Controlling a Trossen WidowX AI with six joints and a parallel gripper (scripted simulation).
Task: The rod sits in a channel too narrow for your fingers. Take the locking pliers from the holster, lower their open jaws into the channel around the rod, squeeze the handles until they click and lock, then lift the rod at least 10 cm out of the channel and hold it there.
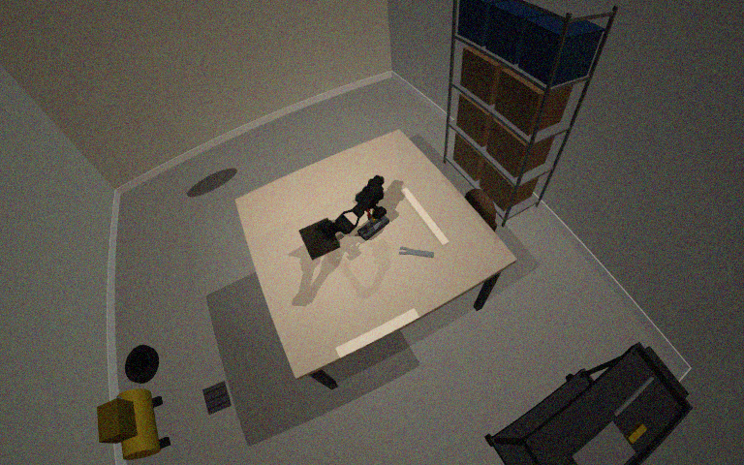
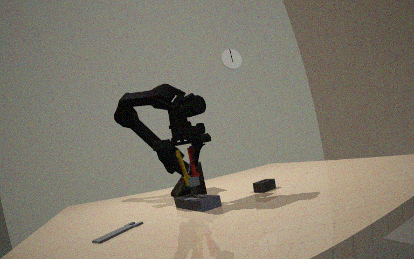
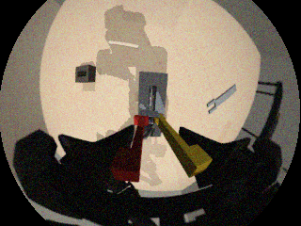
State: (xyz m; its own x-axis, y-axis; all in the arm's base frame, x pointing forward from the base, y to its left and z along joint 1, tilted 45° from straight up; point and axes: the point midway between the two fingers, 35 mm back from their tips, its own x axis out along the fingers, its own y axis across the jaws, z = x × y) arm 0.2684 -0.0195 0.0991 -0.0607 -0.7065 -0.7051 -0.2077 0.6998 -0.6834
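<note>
The locking pliers (image 2: 191, 160) (image 3: 128, 162) stand upright, red and yellow handles up and spread apart. My gripper (image 2: 187, 155) (image 3: 157, 128) points down and is shut on the pliers' handles, one black finger outside each handle. The grey channel block (image 1: 364, 233) (image 2: 211, 204) (image 3: 145, 83) lies right below. The pliers' small jaws point down at its slot; how deep they reach and whether they straddle the rod is hard to tell. The rod (image 3: 150, 96) shows in the slot in the wrist view. The black holster (image 2: 264, 185) (image 3: 86, 73) is empty, to one side.
A flat grey forked tool (image 1: 418, 252) (image 2: 112, 234) (image 3: 223, 98) lies on the table (image 1: 307, 180) on the opposite side of the block from the holster. Two pale strips of reflected light show on the table, one beyond the block (image 1: 375, 227) and one near an edge. A shelf rack (image 1: 531, 156) stands past the table.
</note>
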